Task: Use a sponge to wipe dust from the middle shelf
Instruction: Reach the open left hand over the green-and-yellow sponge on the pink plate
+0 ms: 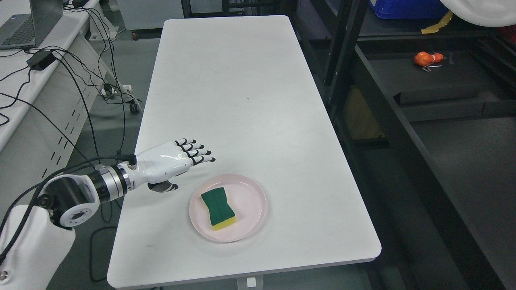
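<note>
Sponge lies flat on a pale pink plate near the front of the white desk; its top is dark green, with a yellow layer showing along the near edge, and the sides pinch in at the middle. Its long axis runs near to far, tilted slightly left at the far end. Left hand hovers just left of the plate, fingers stretched out straight, holding nothing

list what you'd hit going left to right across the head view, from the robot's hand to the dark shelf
left hand, open and hovering over the table's left edge → pink plate with the sponge lying on it → bare white table → black shelf frame → orange object on the shelf
</note>
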### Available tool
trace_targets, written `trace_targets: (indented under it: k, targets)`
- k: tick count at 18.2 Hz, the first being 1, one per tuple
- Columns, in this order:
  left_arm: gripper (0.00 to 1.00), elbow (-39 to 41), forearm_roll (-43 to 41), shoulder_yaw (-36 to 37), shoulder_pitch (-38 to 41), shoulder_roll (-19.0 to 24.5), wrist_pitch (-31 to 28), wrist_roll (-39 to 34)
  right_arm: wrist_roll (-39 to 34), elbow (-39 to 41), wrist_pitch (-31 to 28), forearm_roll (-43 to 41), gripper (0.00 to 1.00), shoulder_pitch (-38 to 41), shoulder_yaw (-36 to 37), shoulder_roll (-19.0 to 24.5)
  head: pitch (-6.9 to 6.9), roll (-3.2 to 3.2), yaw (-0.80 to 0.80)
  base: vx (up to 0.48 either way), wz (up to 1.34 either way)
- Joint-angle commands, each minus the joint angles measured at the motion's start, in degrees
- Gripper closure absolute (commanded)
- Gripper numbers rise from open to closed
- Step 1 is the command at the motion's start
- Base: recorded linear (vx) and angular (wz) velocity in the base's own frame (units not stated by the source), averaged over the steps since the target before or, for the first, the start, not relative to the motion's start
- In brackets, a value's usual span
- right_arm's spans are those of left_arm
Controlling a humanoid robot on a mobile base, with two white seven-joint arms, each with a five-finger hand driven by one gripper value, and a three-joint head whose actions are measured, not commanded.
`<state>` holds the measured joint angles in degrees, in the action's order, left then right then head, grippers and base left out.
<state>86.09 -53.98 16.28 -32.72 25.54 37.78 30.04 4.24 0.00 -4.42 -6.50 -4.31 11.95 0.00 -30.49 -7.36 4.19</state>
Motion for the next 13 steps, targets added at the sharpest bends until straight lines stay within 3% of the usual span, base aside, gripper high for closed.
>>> trace_targets:
  k: [1, 5, 13]
  targets:
    - [0.08, 7.59, -1.04, 8.33, -1.02, -1.38, 0.01, 2.73, -0.03, 1.00, 0.03, 0.00, 0.00, 0.00, 0.00, -1.00, 0.00, 0.00, 0.00, 0.000, 0.00]
    - [0.09, 9.53, -1.30, 9.03, -1.73, 1.71, 0.01, 4.23, -0.03, 1.00, 0.03, 0.00, 0.00, 0.00, 0.00, -1.00, 0.00, 0.00, 0.00, 0.000, 0.00]
    - [0.10, 6.55, -6.67, 12.90, -0.67, 0.92, 0.01, 4.94, -0.03, 1.00, 0.03, 0.00, 0.00, 0.00, 0.00, -1.00, 0.00, 0.00, 0.00, 0.000, 0.00]
